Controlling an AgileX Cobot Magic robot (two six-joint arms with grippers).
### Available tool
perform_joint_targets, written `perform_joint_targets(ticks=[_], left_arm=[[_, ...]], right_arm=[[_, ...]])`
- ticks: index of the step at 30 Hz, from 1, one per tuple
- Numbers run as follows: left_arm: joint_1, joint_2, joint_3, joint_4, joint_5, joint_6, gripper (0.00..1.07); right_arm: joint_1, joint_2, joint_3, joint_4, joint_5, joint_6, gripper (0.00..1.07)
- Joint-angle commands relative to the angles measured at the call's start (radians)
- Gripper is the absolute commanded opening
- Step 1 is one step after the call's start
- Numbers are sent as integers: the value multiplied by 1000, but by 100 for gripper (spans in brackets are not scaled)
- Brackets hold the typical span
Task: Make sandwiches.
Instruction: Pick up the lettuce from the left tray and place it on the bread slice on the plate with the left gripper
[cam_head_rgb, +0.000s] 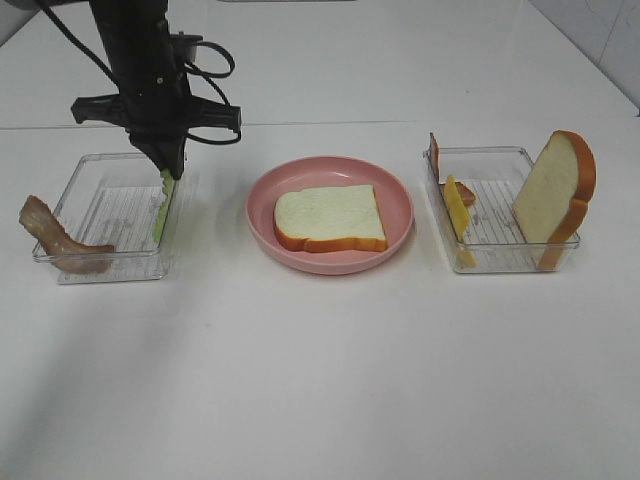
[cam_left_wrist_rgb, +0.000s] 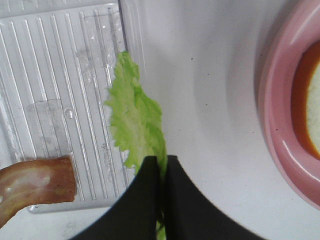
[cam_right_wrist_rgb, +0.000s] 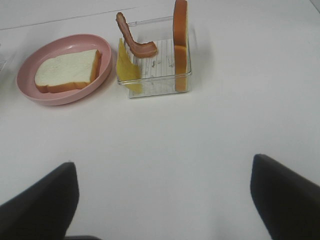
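My left gripper (cam_head_rgb: 167, 168) is shut on the top edge of a green lettuce leaf (cam_head_rgb: 162, 208), which stands on edge against the right wall of the left clear tray (cam_head_rgb: 105, 215). In the left wrist view the black jaws (cam_left_wrist_rgb: 164, 164) pinch the lettuce (cam_left_wrist_rgb: 135, 115) tightly. One white bread slice (cam_head_rgb: 330, 218) lies flat on the pink plate (cam_head_rgb: 400, 195). A brown bacon strip (cam_head_rgb: 58, 238) hangs over the left tray's outer wall. My right gripper (cam_right_wrist_rgb: 162, 200) is open above bare table, well short of the right tray (cam_right_wrist_rgb: 155, 75).
The right tray (cam_head_rgb: 490, 225) holds an upright bread slice (cam_head_rgb: 555, 190), a yellow cheese square (cam_head_rgb: 458, 208) leaning on its left wall, and another bacon strip (cam_right_wrist_rgb: 135, 42). The plate (cam_left_wrist_rgb: 280, 120) lies just right of the lettuce.
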Motion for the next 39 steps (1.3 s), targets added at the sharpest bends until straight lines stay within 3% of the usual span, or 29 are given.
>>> perform_joint_targets(ticks=[1,8,11,13,14,16,19,21,24,26,29,30,34,39], left_arm=[[-8,-75,0,-15,102,3,0],[-23,-163,0,-81,83,11,0],[-28,-172,-15,-153,56,53,0],[-28,-164,-24,-280,12,107,0],[-28,-164,-24,-280,12,107,0],[-32,-135,-23,-452,-78,225,0],[-33,-122,-23,-495,-99,259,0],[-35,-70,-23,-683,-170,383,0],[-38,-53,-23,-726,-185,413,0],[-60,2,-23,-839,-260,520,0],[-68,17,-23,-865,-280,544,0],[-82,44,-23,-913,-310,581,0],[-115,91,-23,-957,-368,635,0],[-118,117,-22,-955,-381,633,0]], right_arm=[[-1,-31,3,2,-13,-1,87],[-1,-31,3,2,-13,-1,87],[-1,-30,3,3,-13,-1,87],[-1,-30,3,3,-13,-1,87],[-1,-30,3,3,-13,-1,87],[-1,-30,3,3,-13,-1,87],[-1,-30,3,3,-13,-1,87],[-1,-30,3,3,-13,-1,87],[-1,-30,3,3,-13,-1,87],[-1,-30,3,3,-13,-1,87],[-1,-30,3,3,-13,-1,87],[-1,-30,3,3,-13,-1,87],[-1,-30,3,3,-13,-1,87],[-1,-30,3,2,-13,-1,87]])
